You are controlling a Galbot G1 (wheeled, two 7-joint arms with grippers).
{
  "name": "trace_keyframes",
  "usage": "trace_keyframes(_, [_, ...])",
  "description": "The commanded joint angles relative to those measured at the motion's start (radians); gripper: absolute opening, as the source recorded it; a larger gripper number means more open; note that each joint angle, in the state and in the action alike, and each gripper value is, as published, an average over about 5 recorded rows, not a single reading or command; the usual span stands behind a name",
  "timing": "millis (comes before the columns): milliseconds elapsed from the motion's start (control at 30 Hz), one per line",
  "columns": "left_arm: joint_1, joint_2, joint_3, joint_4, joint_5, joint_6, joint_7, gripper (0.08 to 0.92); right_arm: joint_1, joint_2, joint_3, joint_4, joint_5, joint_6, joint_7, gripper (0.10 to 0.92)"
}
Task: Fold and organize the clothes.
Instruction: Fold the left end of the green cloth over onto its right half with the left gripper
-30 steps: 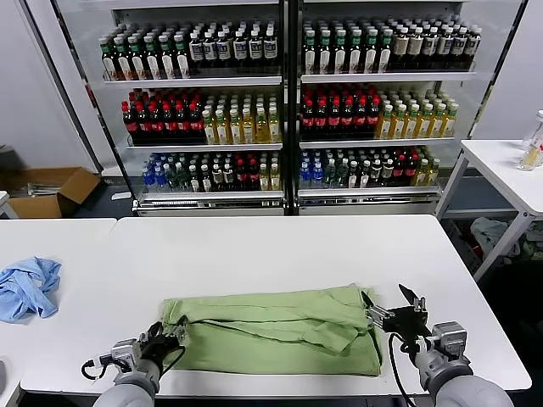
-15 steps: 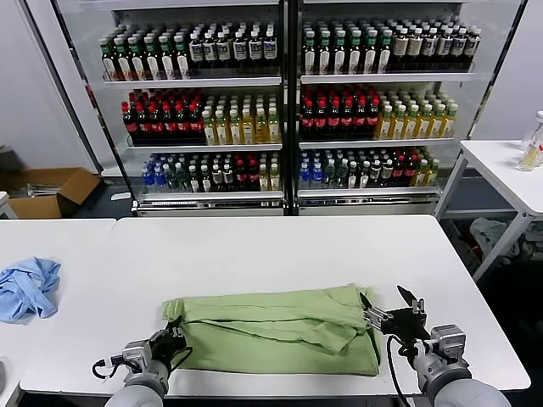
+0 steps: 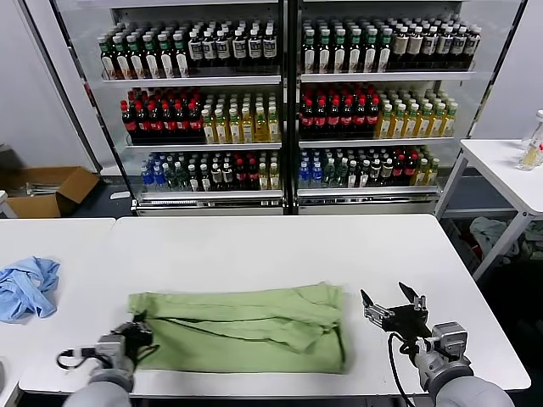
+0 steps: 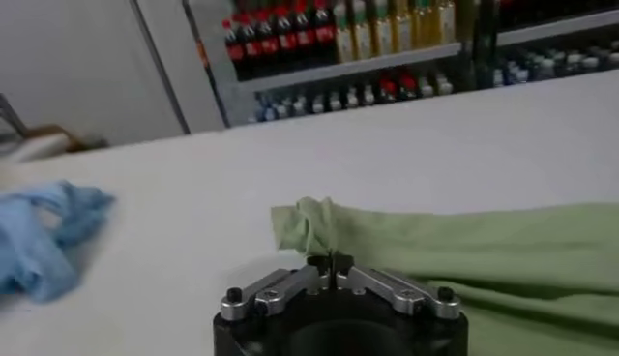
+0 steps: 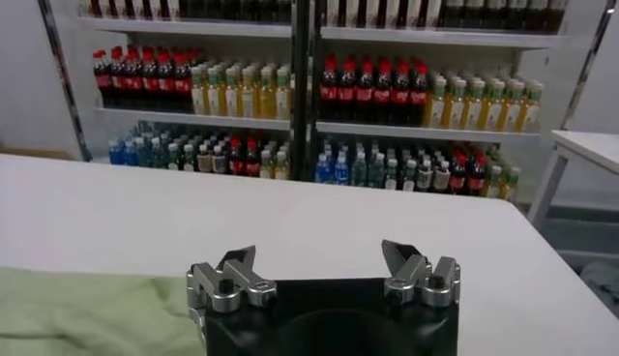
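Observation:
The clothes are one light green shirt [image 3: 242, 329], folded into a long band across the front of the white table [image 3: 280, 246]. My left gripper [image 3: 136, 332] is at the band's left end, shut on the bunched edge of the fabric. In the left wrist view, the closed tips of the left gripper [image 4: 332, 261] pinch the shirt [image 4: 455, 247] at its near edge. My right gripper [image 3: 393, 307] hovers open just right of the shirt's right end, apart from it. The right wrist view shows the right gripper [image 5: 319, 259] with nothing between its jaws and the shirt [image 5: 87, 310] off to one side.
A crumpled light-blue cloth [image 3: 27, 287] lies on the neighbouring table to the left. Glass-fronted shelves of bottles [image 3: 280, 110] stand behind the table. A cardboard box [image 3: 51, 188] sits on the floor at far left, and another white table [image 3: 509, 165] stands at far right.
My left gripper closed on the shirt's left edge and moved left, dragging the whole shirt left with it. The right gripper stayed open in place, now clear of the shirt.

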Motion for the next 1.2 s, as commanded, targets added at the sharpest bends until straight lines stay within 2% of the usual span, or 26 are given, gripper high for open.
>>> trace_keyframes(33, [0.072, 0.101, -0.396, -0.022, -0.058, 0.029, 0.123, 0.088, 0.002, -0.008, 0.004, -0.003, 0.003, 0.001, -0.001, 0.823])
trace_keyframes(167, [0.06, 0.094, -0.348, -0.091, -0.288, 0.03, 0.057, 0.088, -0.002, -0.01, 0.008, -0.001, 0.003, 0.001, 0.0, 0.823])
trace_keyframes(300, [0.033, 0.042, -0.244, -0.187, -0.591, 0.03, 0.001, 0.088, -0.017, -0.011, 0.011, 0.005, 0.001, 0.0, 0.001, 0.823])
trace_keyframes(433, [0.029, -0.015, -0.097, -0.271, -0.659, 0.029, -0.002, 0.088, -0.03, -0.017, 0.02, 0.01, 0.001, -0.003, 0.001, 0.823])
trace_keyframes(567, [0.021, -0.078, 0.061, -0.316, -0.597, 0.025, 0.049, 0.088, -0.034, -0.017, 0.025, 0.01, 0.001, -0.006, 0.002, 0.823])
trace_keyframes(767, [-0.054, -0.174, 0.217, -0.242, -0.461, 0.004, 0.071, 0.088, -0.048, -0.002, 0.025, 0.008, -0.01, -0.005, 0.003, 0.823])
trace_keyframes(1000, [-0.143, -0.257, 0.292, -0.091, -0.403, -0.081, 0.062, 0.088, -0.048, 0.0, 0.023, 0.007, -0.017, -0.006, 0.003, 0.823])
trace_keyframes(1200, [-0.16, -0.293, 0.34, -0.053, -0.383, -0.072, 0.044, 0.088, -0.038, 0.003, 0.017, 0.0, -0.018, -0.005, 0.004, 0.823])
